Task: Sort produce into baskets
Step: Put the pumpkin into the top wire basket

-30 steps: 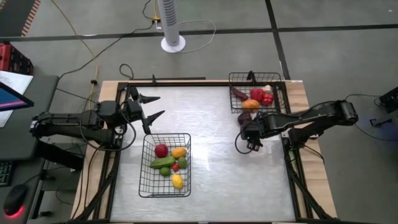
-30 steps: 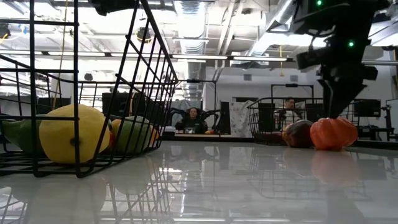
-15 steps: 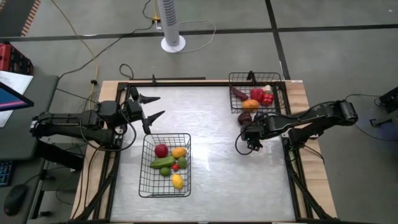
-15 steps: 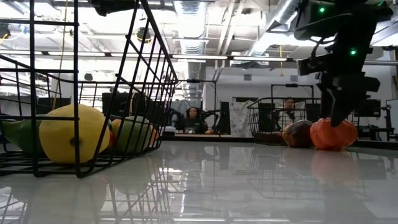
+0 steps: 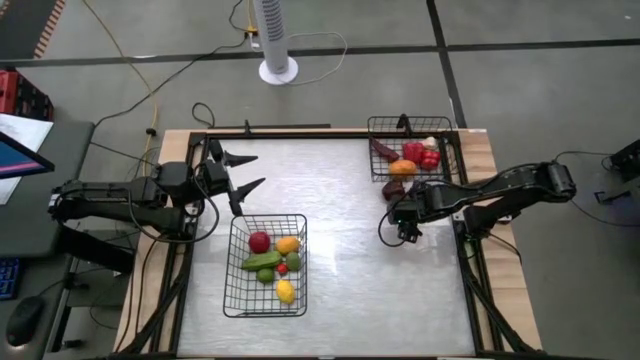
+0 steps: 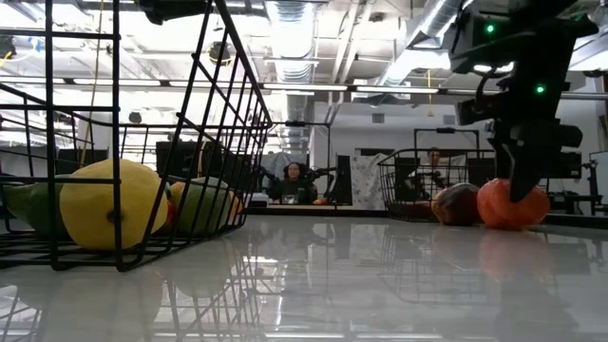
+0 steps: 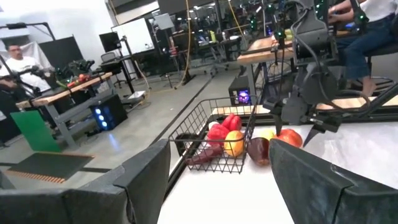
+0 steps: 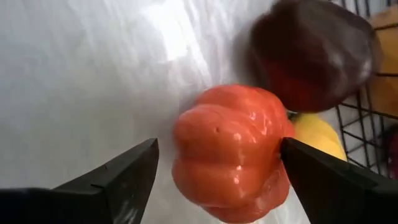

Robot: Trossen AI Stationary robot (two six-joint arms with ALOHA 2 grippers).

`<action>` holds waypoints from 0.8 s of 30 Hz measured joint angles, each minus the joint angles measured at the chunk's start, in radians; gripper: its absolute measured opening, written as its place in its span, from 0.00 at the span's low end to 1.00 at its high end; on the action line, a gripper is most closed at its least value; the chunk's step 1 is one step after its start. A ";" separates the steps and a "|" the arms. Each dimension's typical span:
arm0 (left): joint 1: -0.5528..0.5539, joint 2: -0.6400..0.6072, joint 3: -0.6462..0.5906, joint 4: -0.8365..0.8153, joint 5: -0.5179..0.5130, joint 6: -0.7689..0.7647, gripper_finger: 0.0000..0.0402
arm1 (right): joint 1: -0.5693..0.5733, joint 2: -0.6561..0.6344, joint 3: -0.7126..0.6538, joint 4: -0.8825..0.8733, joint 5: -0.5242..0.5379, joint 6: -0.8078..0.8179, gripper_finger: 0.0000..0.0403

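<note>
Overhead, the right gripper [image 5: 399, 208] hangs low over an orange-red ribbed pumpkin-like piece [image 8: 230, 152] that sits on the white bench [image 5: 340, 270] just outside the far wire basket [image 5: 447, 128], its jaws spread wide on either side of the piece and, in the right wrist view, touching neither flank. A dark purple-brown piece [image 8: 311, 53] lies just beside the pumpkin, nearly touching it, and a yellow piece [image 8: 317, 140] shows between it and the basket wire. That far basket holds red peppers [image 5: 421, 153], an orange fruit [image 5: 402, 168] and a dark elongated piece, while the near basket [image 5: 235, 300] carries a red fruit [image 5: 259, 241], an orange one, green pieces and a yellow lemon [image 5: 286, 291]. The left gripper [image 5: 240, 172] waits at the bench's left edge, above and beside the near basket, jaws parted and empty. The step in hand appears to be the pick of the pumpkin-like piece: the jaws are lined up but not closed. The next move likely calls for closing on its ribbed sides, lifting clear of the dark neighbour and carrying it over a basket rim; the rounded, glossy surface could slip, and the crowding pieces may be nudged. No brand, label or legible writing shows on the produce or baskets; a whiteboard in the room beyond is too small to read.
</note>
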 joint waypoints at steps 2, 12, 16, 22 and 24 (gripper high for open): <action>0.000 0.000 0.000 0.000 0.000 0.000 0.64 | -0.007 0.000 -0.001 0.003 0.002 0.009 0.89; 0.000 0.000 0.000 0.001 0.000 0.000 0.64 | -0.007 -0.001 -0.001 0.000 0.005 0.011 0.73; 0.000 0.000 0.000 0.001 0.000 0.000 0.64 | -0.012 -0.001 -0.001 0.001 0.024 0.034 0.63; 0.000 0.000 0.000 0.001 0.000 0.000 0.64 | -0.018 0.000 0.000 0.012 0.046 0.038 0.53; 0.000 0.000 0.000 0.001 0.000 0.000 0.64 | -0.019 0.000 0.009 0.008 0.045 0.038 0.53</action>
